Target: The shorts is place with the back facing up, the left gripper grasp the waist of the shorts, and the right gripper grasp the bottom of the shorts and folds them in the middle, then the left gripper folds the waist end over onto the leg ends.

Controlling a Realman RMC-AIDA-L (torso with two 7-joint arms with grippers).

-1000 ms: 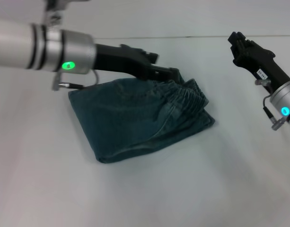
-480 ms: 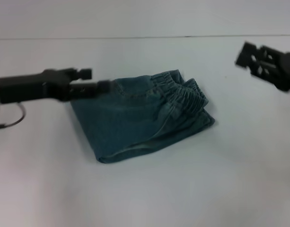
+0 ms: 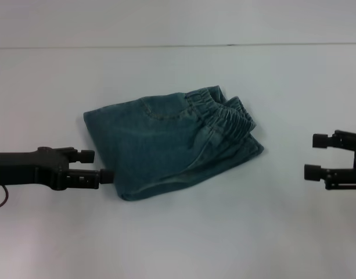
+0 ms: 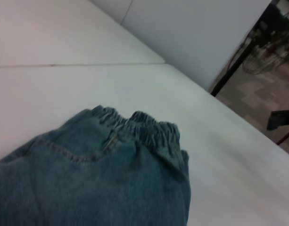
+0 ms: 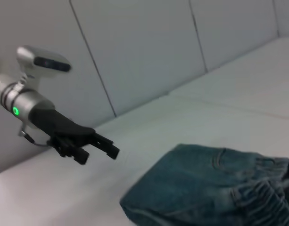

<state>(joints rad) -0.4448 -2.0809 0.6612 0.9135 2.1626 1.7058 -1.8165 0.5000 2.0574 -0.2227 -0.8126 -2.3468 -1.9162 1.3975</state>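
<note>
The shorts (image 3: 160, 142) lie folded into a compact blue-green denim bundle in the middle of the white table (image 3: 183, 238). The ruffled waist (image 3: 221, 113) lies on top at the bundle's right end, and it also shows in the left wrist view as the waist (image 4: 139, 129). My left gripper (image 3: 99, 165) hovers open and empty, just off the bundle's near left corner. My right gripper (image 3: 312, 156) is open and empty, well clear to the right of the shorts. The right wrist view shows the shorts (image 5: 215, 193) with the left gripper (image 5: 99, 153) beyond them.
The white table runs back to a pale wall (image 3: 178, 23). In the left wrist view the table's edge drops to a floor with a dark stand (image 4: 238, 66) beside it.
The left arm has pulled off the shorts, swinging left and toward the near side. The right gripper has moved from the far right to the near right. The bundle has not moved.
</note>
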